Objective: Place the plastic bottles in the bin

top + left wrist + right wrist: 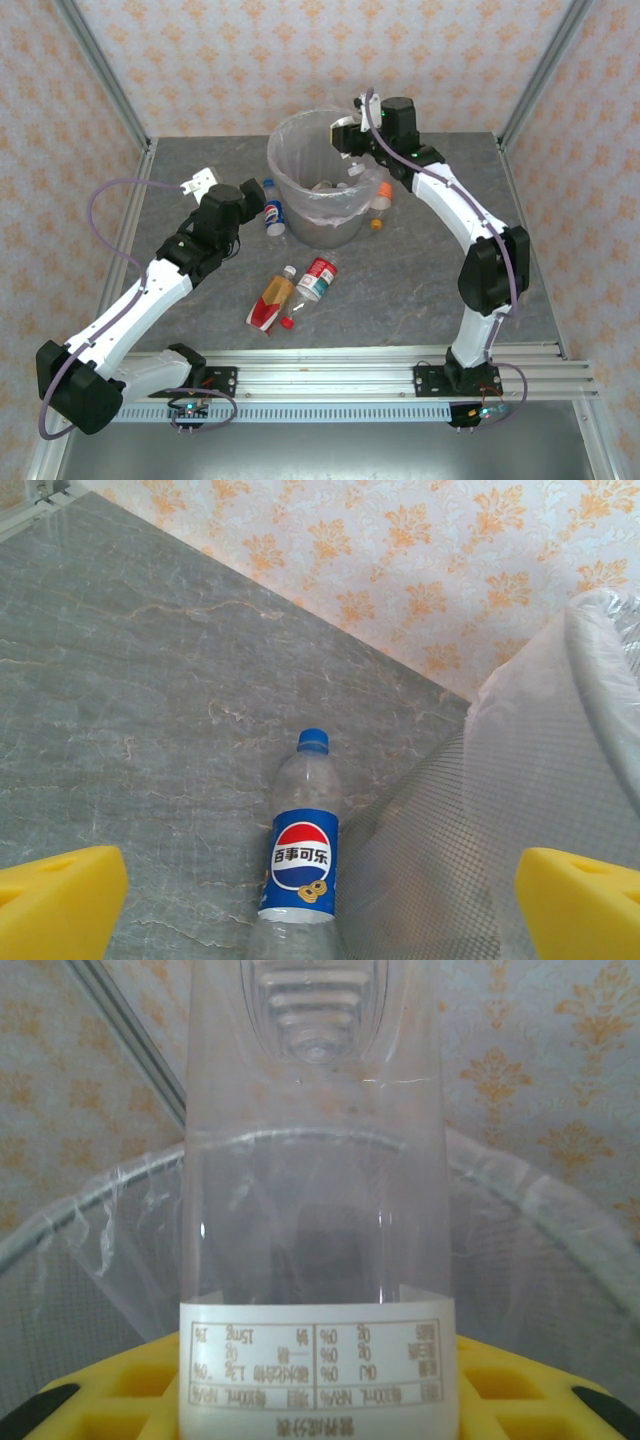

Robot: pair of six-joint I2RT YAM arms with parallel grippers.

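Well, the walls (250,60) had pale paper with orange flowers, and the table (420,270) was grey stone with thin wavy lines. The bin (330,228) stood at the back middle of the table. It was round and grey, with a see-through white bag folded over its rim and a few bottles inside (335,185). The right gripper (348,135) hung over the bin's back rim, squeezed onto a clear bottle (315,1210) with a white label. The left gripper (315,860) was spread wide and held nothing. In front of it lay a blue bottle (303,855) with a blue cap, just beside the bin's left side. An orange-capped bottle (380,200) lay by the bin's right side. A red bottle (318,278) and a yellow bottle (272,300) lay side by side, nearer the arms.
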